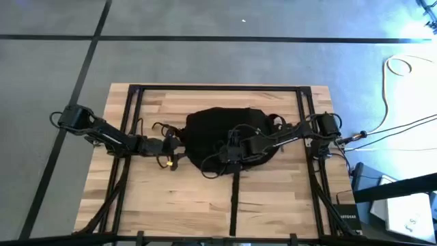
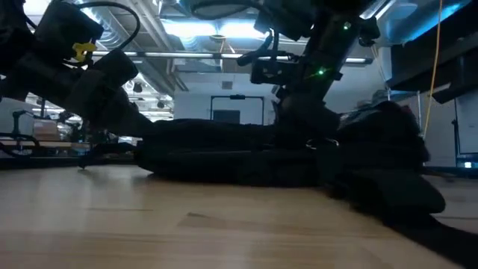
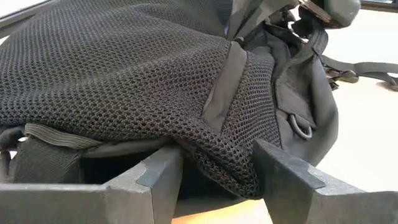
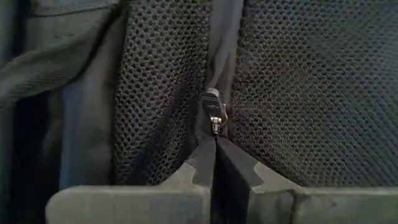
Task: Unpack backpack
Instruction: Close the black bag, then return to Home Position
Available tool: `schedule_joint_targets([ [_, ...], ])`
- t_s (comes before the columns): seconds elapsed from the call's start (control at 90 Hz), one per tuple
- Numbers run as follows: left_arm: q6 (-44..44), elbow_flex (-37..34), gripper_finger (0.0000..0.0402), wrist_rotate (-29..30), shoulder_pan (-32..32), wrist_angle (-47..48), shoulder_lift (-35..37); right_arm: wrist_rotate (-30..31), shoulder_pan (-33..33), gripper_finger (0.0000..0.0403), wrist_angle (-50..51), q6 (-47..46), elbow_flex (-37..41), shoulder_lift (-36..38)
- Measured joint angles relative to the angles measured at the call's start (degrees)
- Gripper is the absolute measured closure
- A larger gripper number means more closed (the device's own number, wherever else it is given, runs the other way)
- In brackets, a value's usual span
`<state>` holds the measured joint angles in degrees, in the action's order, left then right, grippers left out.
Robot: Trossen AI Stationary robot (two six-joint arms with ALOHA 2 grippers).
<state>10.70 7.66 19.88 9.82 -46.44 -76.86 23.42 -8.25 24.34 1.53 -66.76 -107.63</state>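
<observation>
Backpack (image 1: 225,137), black and soft, lies flat near the middle of the wooden table (image 1: 205,198), mesh panel upward; the right gripper (image 4: 215,149) sits on top of it, its two fingers pressed together just below a small metal zipper pull (image 4: 213,112), apparently pinching the pull's tab or the fabric beside it, though the grasp itself is hidden; the left gripper (image 3: 214,168) is at the bag's left edge, fingers kept apart by a fold of mesh (image 3: 211,149) clamped between them. Judged from here, the thin tab could slip out of the closed fingers if the pull is angled off the zipper line; if the left fingers stop holding the fabric, the limp bag might drag along the table instead of the zipper running; loose straps (image 3: 367,67) beside the bag could also snag.
</observation>
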Motion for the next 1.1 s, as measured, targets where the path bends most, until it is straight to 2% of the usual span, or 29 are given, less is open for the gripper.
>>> schedule_joint_targets([
  [0.322,0.0,0.0,0.0226,0.2,0.0,0.5,0.0,2.4,0.1,0.0403,-3.2,0.3,0.0,-1.3],
  [0.533,0.4,0.0,0.0226,0.4,-0.1,0.7,0.0,3.2,0.1,0.0403,-12.3,3.5,0.0,-2.2],
  [0.733,0.3,0.0,0.0226,0.2,-0.1,0.7,0.0,2.7,0.3,0.0403,-16.1,4.9,0.0,-2.3],
  [0.9,0.2,0.0,0.0225,0.1,-0.1,0.5,0.0,-1.0,0.4,0.0403,-21.0,6.9,0.0,-2.3],
  [1.1,0.5,0.1,0.0225,-0.3,0.0,0.6,0.0,2.6,-0.5,0.0403,-18.0,7.9,-0.1,1.7],
])
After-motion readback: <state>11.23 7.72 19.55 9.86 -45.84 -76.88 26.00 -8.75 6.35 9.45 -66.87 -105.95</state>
